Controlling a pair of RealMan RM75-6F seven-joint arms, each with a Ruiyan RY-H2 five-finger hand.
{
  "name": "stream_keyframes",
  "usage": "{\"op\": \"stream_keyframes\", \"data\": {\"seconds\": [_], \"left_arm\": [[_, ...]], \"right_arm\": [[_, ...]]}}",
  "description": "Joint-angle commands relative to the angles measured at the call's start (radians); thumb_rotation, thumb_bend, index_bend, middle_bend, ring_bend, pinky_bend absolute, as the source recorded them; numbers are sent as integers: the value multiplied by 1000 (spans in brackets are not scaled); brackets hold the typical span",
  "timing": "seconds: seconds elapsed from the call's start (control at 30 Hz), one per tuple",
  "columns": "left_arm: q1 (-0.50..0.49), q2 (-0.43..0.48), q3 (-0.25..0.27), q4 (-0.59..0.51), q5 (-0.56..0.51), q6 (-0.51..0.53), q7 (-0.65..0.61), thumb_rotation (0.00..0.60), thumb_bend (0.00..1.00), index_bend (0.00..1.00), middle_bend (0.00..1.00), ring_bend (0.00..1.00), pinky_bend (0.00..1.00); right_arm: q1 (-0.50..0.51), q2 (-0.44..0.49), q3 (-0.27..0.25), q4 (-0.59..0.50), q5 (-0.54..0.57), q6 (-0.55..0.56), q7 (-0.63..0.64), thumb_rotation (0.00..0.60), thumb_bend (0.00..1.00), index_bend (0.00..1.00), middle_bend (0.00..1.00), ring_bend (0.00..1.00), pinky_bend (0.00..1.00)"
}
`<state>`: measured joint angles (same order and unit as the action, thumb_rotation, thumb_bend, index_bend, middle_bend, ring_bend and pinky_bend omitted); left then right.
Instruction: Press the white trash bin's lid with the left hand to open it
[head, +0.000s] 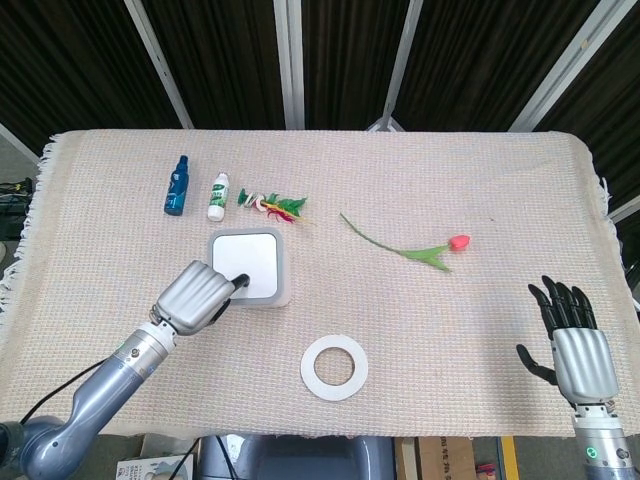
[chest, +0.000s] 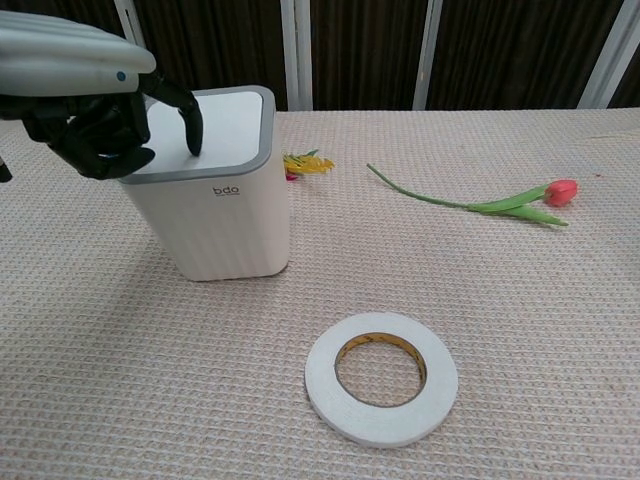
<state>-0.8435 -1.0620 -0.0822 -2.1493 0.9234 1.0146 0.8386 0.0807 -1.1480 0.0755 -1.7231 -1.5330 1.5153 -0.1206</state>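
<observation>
The white trash bin (head: 262, 293) (chest: 215, 225) with a grey-rimmed white lid (head: 251, 261) (chest: 229, 122) stands left of the table's middle and leans toward my left hand. My left hand (head: 197, 297) (chest: 95, 125) is curled, with one finger stretched out and pressing down on the lid's left part. The lid still lies flat in its rim. My right hand (head: 575, 345) hovers at the table's front right corner, fingers spread, holding nothing; only the head view shows it.
A white tape roll (head: 334, 367) (chest: 381, 377) lies in front of the bin. A red tulip (head: 420, 250) (chest: 480, 205) lies to the right. Behind the bin are a blue bottle (head: 177, 186), a white bottle (head: 217, 196) and a colourful sprig (head: 272, 205) (chest: 305, 163).
</observation>
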Motion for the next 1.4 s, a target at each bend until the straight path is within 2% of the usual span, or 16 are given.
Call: {"op": "stream_keyframes", "data": {"seconds": [0.03,0.17,0.27,0.33,0.47,0.53,0.6,0.77,0.8,0.9,1.03,1.1,1.4], "left_arm": [[5,7,-10,-8,25,32,-10,600,689,305,829,733,688],[35,15,-48,-33,115,111,-75,600,582,279,736,668,682],[77,27,-76,-55,217,196,-150,600,459,265,601,563,641],[106,39,-74,-65,269,236,-181,600,368,247,465,443,570],[190,89,-30,-99,345,320,-197,600,251,218,301,239,357],[269,127,30,-110,385,384,-189,600,221,205,245,165,265],[333,145,74,-103,427,438,-199,600,213,196,210,127,224],[497,131,159,26,525,593,-347,600,208,188,168,87,170],[539,119,185,100,552,618,-436,600,208,188,156,79,158],[602,106,214,244,575,648,-626,600,208,188,141,59,137],[680,70,208,391,574,733,-766,600,208,187,141,37,127],[705,52,202,435,577,762,-791,600,208,187,141,36,127],[750,74,191,448,570,745,-833,600,208,187,144,37,127]], "right_arm": [[1,-1,0,0,0,-1,-1,600,268,121,19,0,0],[3,-4,0,2,4,-6,-5,600,268,121,19,0,0],[5,-6,1,3,7,-12,-8,600,268,121,19,0,0],[7,-7,1,5,9,-15,-10,600,267,121,19,0,0],[9,-10,1,5,10,-19,-12,600,269,121,19,0,0],[10,-10,0,5,8,-19,-12,600,268,121,19,0,0],[10,-11,-1,5,7,-19,-13,600,268,121,19,0,0],[9,-10,-4,3,1,-17,-14,600,268,121,19,0,0],[8,-8,-5,3,0,-15,-16,600,268,121,19,0,0],[7,-5,-6,3,-6,-11,-13,600,268,121,19,0,0],[6,-1,-10,7,-17,-8,-7,600,267,121,19,0,0],[6,0,-12,7,-21,-9,-6,600,267,121,19,0,0],[2,12,-20,2,-48,6,6,600,268,121,19,0,0]]}}
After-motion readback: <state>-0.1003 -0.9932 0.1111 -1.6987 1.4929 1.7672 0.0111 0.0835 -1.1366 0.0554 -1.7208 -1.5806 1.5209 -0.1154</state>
